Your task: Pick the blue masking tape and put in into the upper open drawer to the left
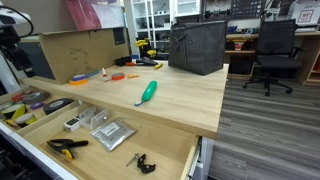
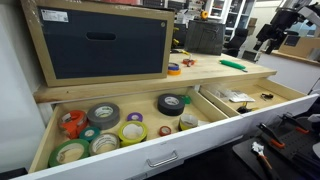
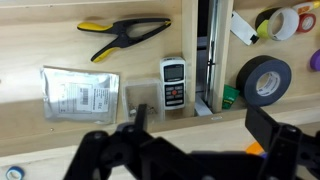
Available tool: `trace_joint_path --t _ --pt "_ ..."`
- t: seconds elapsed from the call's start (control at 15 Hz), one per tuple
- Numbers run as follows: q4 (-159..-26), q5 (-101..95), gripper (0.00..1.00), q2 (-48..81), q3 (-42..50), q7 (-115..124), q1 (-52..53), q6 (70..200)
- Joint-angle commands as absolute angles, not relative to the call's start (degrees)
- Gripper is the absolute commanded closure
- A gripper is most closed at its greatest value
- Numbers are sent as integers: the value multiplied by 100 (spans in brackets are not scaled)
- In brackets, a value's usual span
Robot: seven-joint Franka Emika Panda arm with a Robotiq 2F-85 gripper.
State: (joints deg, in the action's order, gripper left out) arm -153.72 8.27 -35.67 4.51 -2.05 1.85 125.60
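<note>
- Gripper [image 3: 200, 140] hangs over the open drawers in the wrist view, its dark fingers [image 3: 268, 135] spread wide with nothing between them
- The blue masking tape [image 2: 174, 70] lies flat on the tabletop [image 1: 180, 95], just beside the large box [image 2: 100, 40], outside both drawers
- The upper open drawer [image 2: 42, 140] holds many tape rolls: a black roll [image 2: 170, 102], a grey roll [image 2: 102, 115], a yellow roll [image 2: 132, 132] and a green roll [image 2: 70, 152], with a small purple piece [image 2: 135, 117] among them
- The other drawer [image 1: 170, 145] holds a silver packet [image 1: 112, 133], a yellow-black clamp [image 1: 67, 146] and a handheld meter [image 3: 174, 82]
- A green-handled tool [image 1: 147, 92] lies on the tabletop, well apart from the tape
</note>
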Motion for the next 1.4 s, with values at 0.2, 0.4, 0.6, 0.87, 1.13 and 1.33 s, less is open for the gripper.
trace_joint_path --t 0.2,0.4,0.6,0.87,1.13,1.33 --pt "-15360 861 0 -3565 402 -233 131 12539" --pt "-15360 861 0 -3565 402 -233 131 12539" --pt "-15360 861 0 -3565 402 -233 131 12539" --pt "-15360 861 0 -3565 402 -233 131 12539" --pt "-15105 758 0 -3286 295 -126 94 12653" --pt "-14686 669 0 -2890 144 -46 133 12795"
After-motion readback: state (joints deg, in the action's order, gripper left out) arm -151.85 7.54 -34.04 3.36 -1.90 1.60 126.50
